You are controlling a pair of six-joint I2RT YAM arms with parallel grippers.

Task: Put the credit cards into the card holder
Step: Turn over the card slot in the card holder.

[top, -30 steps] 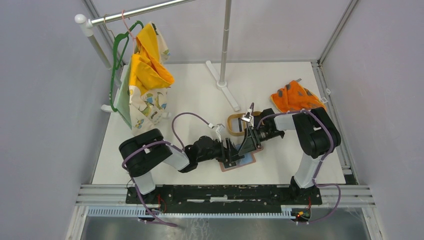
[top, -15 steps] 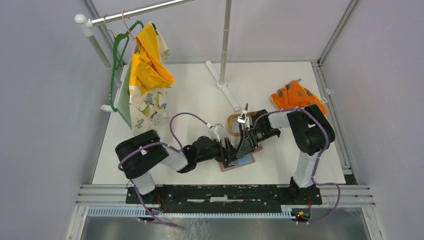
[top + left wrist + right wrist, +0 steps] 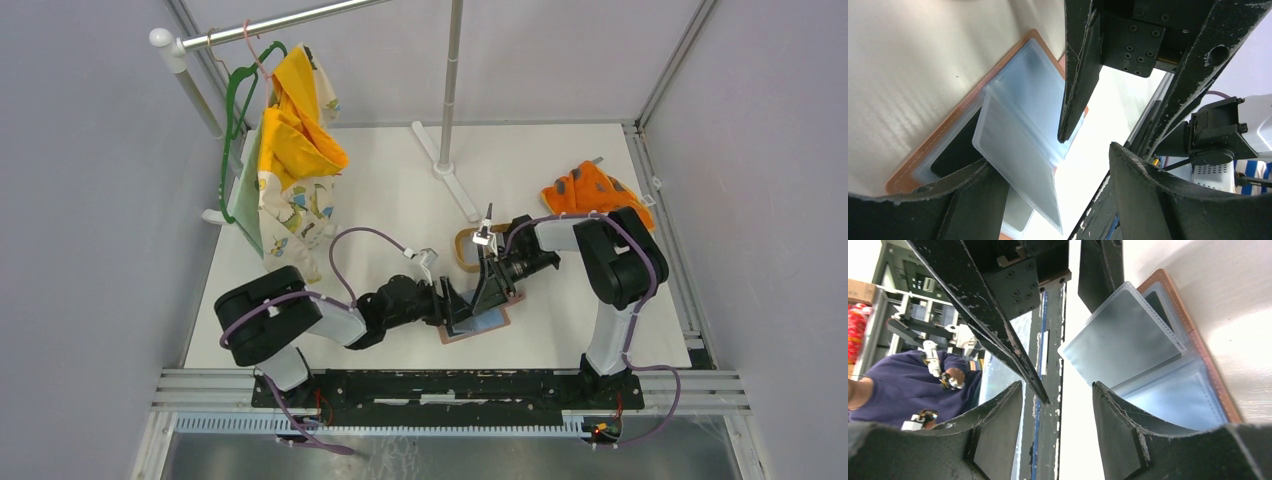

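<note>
Top view: fixed up high behind the arm bases (image 3: pixel 603 362), looking down on the whole table (image 3: pixel 400 190). Left wrist: jammed in real close, low over the table, facing the open card holder (image 3: pixel 1033 75). Right wrist: just as close, facing back from the opposite side. Shared across all three: the card holder.

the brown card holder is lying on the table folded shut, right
No, the card holder is not folded shut. It lies on the table opened out, with one clear sleeve standing up from its pockets. The left wrist view shows this plainly.
</note>
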